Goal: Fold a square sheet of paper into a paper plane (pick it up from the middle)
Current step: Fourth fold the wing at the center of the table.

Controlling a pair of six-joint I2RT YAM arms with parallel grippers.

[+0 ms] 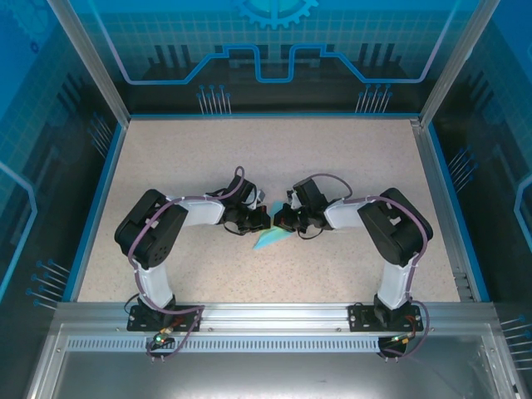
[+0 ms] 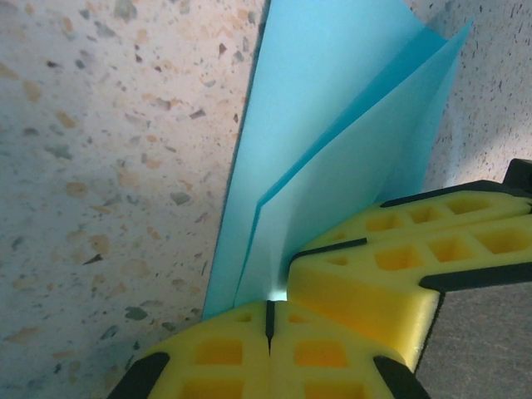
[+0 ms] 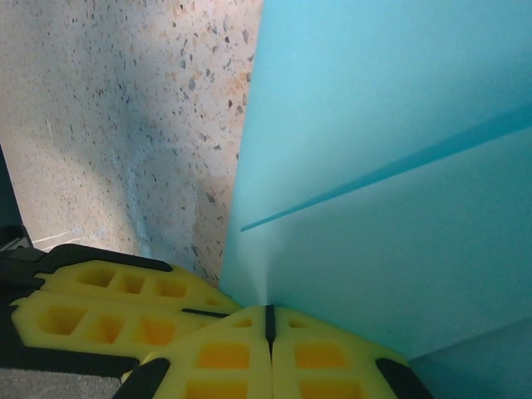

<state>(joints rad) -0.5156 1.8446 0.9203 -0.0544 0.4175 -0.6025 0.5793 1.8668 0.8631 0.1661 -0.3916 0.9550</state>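
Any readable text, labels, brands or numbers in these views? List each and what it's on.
None readable. The sheet of paper is plain blue; the left pincer and right pincer, both shut on it, carry no markings; the back wall has a gear graphic and lines, no letters.

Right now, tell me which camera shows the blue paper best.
Left wrist: the paper shows its folded layers, edges and top corner against the table. The right wrist is too close, giving flat blue with one crease line. From the top it is a tiny sliver.
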